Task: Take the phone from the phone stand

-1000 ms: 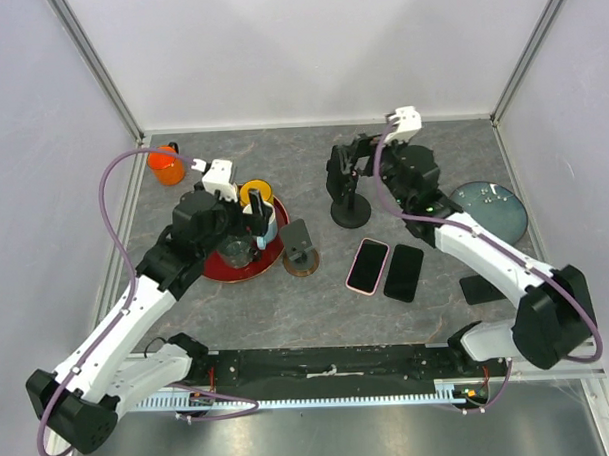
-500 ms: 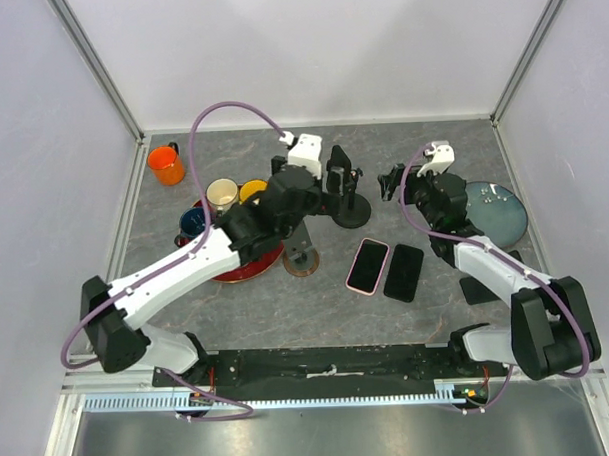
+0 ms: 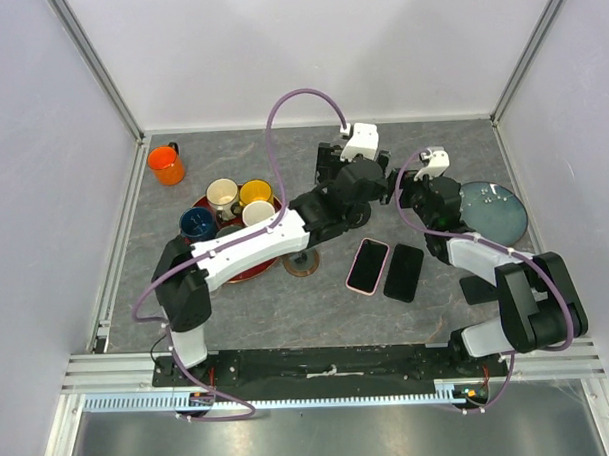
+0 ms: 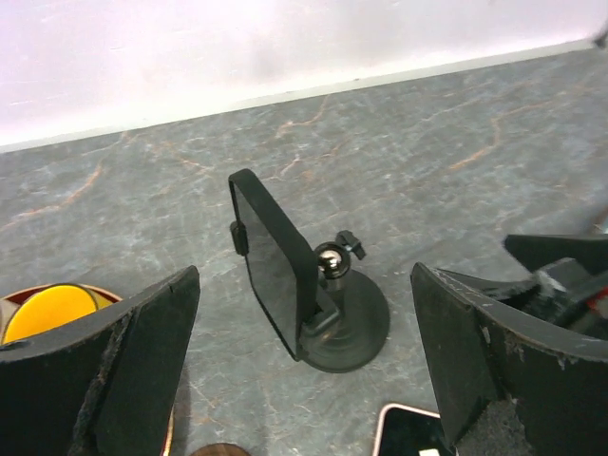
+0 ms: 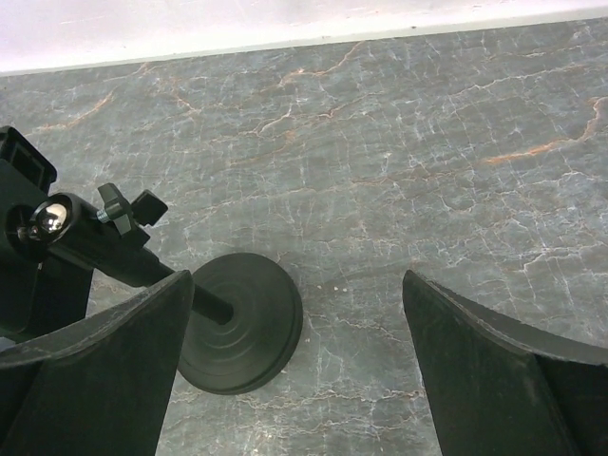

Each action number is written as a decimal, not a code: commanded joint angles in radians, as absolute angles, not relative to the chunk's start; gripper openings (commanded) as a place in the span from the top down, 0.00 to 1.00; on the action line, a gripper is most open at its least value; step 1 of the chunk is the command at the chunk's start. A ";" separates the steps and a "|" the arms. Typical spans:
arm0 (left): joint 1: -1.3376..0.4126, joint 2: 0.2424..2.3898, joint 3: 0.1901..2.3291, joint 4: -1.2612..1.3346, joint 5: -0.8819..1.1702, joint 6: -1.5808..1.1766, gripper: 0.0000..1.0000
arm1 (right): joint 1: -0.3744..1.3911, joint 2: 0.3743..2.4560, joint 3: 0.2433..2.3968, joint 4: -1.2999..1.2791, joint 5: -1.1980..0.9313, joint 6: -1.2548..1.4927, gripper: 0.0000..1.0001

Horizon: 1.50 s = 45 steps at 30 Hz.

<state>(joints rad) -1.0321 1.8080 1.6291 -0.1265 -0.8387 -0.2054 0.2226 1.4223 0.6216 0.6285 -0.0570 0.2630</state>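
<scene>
Left gripper [image 4: 304,380] was wide open near the phone stand [image 4: 353,328], phone [image 4: 271,274] sitting tilted in it; right gripper [image 5: 299,380] gaped open too, just beside that stand.

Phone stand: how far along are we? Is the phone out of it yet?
Not yet. Done: both arms are at the stand. The phone sits in the phone stand, with nothing touching it. In hand: the left gripper faces it with its jaws open, one on either side in the wrist view. The right gripper is open beside the stand. Left: close on the phone, lift it clear and set it down.
</scene>
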 commanded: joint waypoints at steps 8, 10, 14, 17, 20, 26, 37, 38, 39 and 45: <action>-1.032 1.911 1.693 -0.052 -1.037 -0.097 0.05 | 0.218 1.448 0.595 0.744 -0.097 0.281 0.02; -1.031 1.933 1.707 -0.054 -1.034 -0.094 0.06 | 0.218 1.447 0.591 0.746 -0.092 0.281 0.02; -1.022 1.965 1.729 -0.064 -1.028 -0.098 0.08 | 0.212 1.447 0.583 0.756 -0.086 0.285 0.02; -1.009 1.983 1.744 -0.094 -1.026 -0.118 0.12 | 0.209 1.448 0.577 0.770 -0.092 0.288 0.02; -0.994 1.987 1.744 -0.112 -1.014 -0.141 0.14 | 0.204 1.459 0.572 0.790 -0.109 0.293 0.02; -0.979 1.999 1.755 -0.159 -0.973 -0.189 0.16 | 0.190 1.480 0.557 0.834 -0.136 0.317 0.02; -0.963 2.003 1.761 -0.224 -0.908 -0.248 0.43 | 0.186 1.497 0.523 0.937 -0.196 0.304 0.02; -0.963 1.999 1.763 -0.227 -0.899 -0.252 0.46 | 0.186 1.505 0.523 0.965 -0.246 0.295 0.02; -0.963 1.993 1.760 -0.230 -0.890 -0.255 0.54 | 0.186 1.525 0.520 0.986 -0.270 0.276 0.02; -0.965 1.937 1.732 -0.244 -0.822 -0.278 0.84 | 0.187 1.617 0.509 1.152 -0.432 0.302 0.02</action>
<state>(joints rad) -0.9657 1.9991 1.7248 -0.2211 -0.8757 -0.2234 0.1875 1.5650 0.5144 0.9867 -0.2771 0.2928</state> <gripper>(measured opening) 0.280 0.982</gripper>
